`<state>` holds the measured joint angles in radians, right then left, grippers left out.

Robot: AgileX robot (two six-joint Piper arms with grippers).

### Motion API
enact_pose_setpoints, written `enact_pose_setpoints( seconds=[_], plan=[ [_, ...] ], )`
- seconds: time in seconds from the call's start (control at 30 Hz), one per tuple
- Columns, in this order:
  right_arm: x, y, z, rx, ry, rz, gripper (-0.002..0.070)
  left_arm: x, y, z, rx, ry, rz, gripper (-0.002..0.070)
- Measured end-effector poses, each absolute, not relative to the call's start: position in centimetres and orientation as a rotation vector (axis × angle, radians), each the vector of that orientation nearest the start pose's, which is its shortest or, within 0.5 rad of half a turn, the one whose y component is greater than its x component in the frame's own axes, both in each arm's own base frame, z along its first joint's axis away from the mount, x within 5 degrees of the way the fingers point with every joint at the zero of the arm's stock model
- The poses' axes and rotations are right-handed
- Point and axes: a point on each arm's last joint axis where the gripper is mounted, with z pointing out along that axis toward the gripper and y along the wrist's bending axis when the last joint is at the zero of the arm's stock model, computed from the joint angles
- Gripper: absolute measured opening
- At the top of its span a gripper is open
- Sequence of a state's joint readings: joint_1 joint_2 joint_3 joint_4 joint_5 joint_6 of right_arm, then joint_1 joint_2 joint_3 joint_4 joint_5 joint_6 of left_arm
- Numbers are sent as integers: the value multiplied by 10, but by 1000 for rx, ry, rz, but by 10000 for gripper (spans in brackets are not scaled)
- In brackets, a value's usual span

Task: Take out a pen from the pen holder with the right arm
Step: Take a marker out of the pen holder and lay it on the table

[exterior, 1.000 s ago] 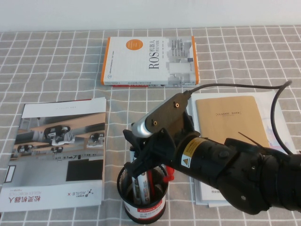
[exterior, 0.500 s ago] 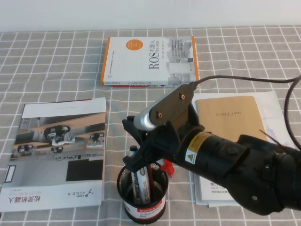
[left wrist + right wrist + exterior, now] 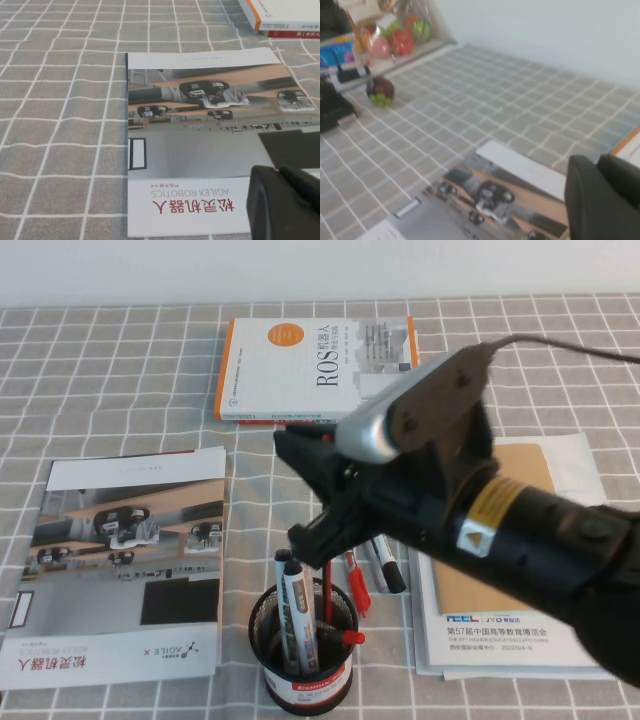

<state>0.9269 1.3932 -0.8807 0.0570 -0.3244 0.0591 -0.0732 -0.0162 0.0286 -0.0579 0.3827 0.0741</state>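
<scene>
Far left first: the left gripper [image 3: 285, 207] hangs parked low over the near edge of the AgileX brochure [image 3: 200, 150]. I can't tell how it's set from that angle. Makes sense that it sits out of the way, since this job belongs to the other arm. Moving along, the black mesh pen holder [image 3: 300, 680] stands upright directly below the right gripper [image 3: 318, 533]. It has a couple of black-capped white pens [image 3: 297, 615] leaning inside, plus a thin red pen [image 3: 327, 585] that runs up from the cup to the fingertips. The right gripper itself comes in from the right, tilted down over the holder's mouth, probably so a pen slides out along its own length instead of dragging on the mesh. Its jaws are pressed together. Just beneath them and a bit to the right, a red marker [image 3: 358, 585] and a black-tipped marker [image 3: 385, 565] angle down side by side, outside the holder's rim. To me that reads as clamped on the thin red pen, so the task's pen looks to be partly out of the cup, its lower end still inside. Below the arm to the right lies a tan notebook [image 3: 470, 590].
</scene>
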Motion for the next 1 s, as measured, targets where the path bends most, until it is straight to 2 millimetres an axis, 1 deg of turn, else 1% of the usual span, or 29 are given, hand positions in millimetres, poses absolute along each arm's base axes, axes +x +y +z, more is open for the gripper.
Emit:
enact_pose_setpoints(
  seconds=[0.2,0.33,0.4,0.47,0.53,0.63,0.73,0.83,0.97,1.0],
  plan=[
    [178,236,352,-664,1568,780,-11,52,-6,170,103,1876,-57,-3],
    [170,226,378,-692,1547,760,-11,52,-6,170,103,1876,-57,-3],
    [169,223,385,-704,1570,748,-11,52,-6,170,103,1876,-57,-3],
    [173,218,389,-705,1632,728,-11,52,-6,170,103,1876,-57,-3],
    [180,212,388,-686,1711,708,-11,52,-6,170,103,1876,-57,-3],
    [193,202,380,-645,1844,675,-11,52,-6,170,103,1876,-57,-3],
    [207,199,370,-610,1949,649,-11,52,-6,170,103,1876,-57,-3],
    [223,206,354,-614,2047,620,-11,52,-6,170,103,1876,-57,-3],
    [246,226,330,-638,2152,591,-11,52,-6,170,103,1876,-57,-3],
    [253,230,326,-632,2166,589,-11,52,-6,170,103,1876,-57,-3]
  ],
)
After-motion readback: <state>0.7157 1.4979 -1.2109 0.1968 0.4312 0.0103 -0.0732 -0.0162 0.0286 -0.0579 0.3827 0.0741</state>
